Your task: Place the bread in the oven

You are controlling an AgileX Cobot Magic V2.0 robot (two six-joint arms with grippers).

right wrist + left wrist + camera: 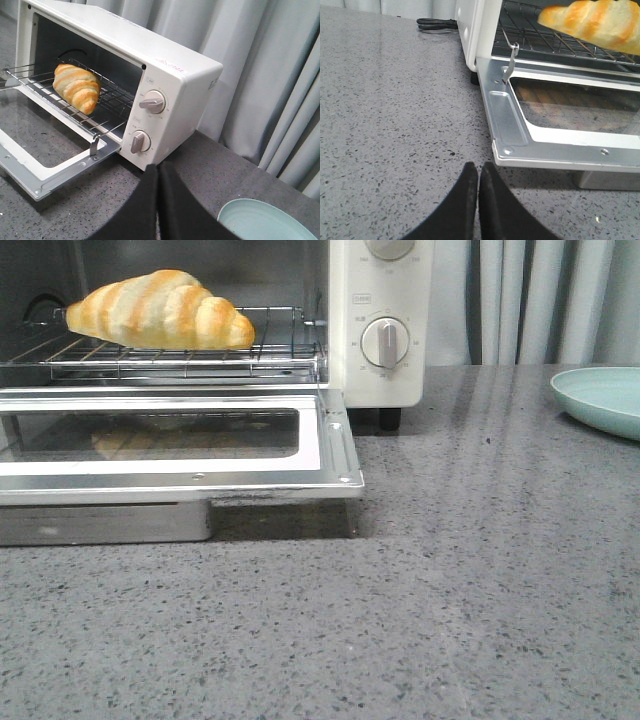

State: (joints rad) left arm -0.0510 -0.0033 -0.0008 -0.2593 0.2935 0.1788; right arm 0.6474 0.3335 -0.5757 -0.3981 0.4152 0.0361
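Observation:
The bread [160,310] is a golden-brown striped croissant roll lying on the wire rack [270,350] inside the cream-white oven [380,370]. The oven's glass door [330,455] hangs open, flat over the counter. The bread also shows in the left wrist view [595,22] and the right wrist view [77,87]. My left gripper [478,167] is shut and empty, low over the counter near the door's left front corner. My right gripper [157,167] is shut and empty, in front of the oven's dial side. Neither gripper shows in the front view.
A pale green plate [605,400] sits at the right of the counter, also in the right wrist view [265,222]. Two round dials [150,102] face out on the oven's right panel. A black cable [437,22] lies behind the oven's left side. Grey curtains hang behind.

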